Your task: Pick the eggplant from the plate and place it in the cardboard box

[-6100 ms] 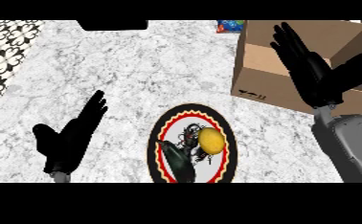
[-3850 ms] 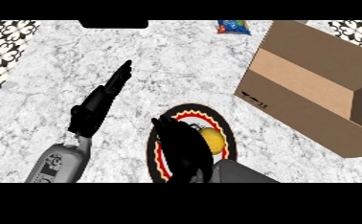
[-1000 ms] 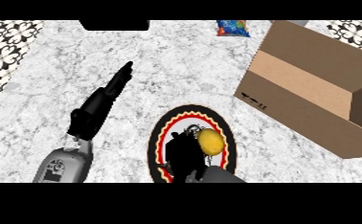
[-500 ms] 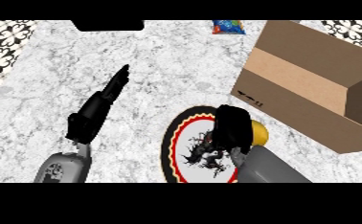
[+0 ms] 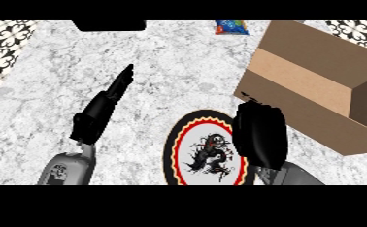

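matt brown cardboard box (image 5: 308, 83), speckled marble-look counter (image 5: 179, 71), perhaps glazed plate (image 5: 188, 138), matt black hand (image 5: 259, 136)

Plate (image 5: 192, 146) w/ dragon motif bare; eggplant hidden; cardboard box (image 5: 315, 78) open, right.

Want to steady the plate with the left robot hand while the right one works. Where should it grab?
Probably the plate's left rim, coming in from the left: it lies flat, so only the rim offers an edge, and the right robot hand is curled over the right rim.
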{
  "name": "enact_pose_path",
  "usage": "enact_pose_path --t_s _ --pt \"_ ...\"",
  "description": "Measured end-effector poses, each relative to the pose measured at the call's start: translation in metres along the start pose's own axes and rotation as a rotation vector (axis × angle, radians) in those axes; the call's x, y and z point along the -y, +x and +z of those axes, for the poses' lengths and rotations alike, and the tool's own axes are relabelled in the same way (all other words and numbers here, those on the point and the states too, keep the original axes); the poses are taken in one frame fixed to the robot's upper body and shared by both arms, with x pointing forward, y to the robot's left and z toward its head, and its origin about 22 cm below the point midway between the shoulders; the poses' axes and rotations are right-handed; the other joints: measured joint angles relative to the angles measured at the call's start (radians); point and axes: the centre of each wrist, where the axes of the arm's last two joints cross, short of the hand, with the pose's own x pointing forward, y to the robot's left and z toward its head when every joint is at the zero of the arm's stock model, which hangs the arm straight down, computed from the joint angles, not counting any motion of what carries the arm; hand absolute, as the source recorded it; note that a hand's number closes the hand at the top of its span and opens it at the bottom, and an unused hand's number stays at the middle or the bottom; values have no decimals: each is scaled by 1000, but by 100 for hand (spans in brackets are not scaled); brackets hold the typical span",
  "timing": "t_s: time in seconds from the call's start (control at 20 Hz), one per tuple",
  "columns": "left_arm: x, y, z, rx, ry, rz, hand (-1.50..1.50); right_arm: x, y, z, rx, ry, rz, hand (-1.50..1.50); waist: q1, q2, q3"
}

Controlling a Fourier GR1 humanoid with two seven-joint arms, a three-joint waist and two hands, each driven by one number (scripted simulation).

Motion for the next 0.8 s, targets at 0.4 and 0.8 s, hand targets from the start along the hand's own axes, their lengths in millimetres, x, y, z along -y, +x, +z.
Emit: enact_pose_path --t_s 0.4,0.8 --pt "-7 0 3 -1 -5 -6 0 83 9 43 76 -191 -147 150 6 0 0" --pt "-6 -2 -2 2 -11 -5 0 127 2 47 -5 -326 -235 150 11 4 -1"
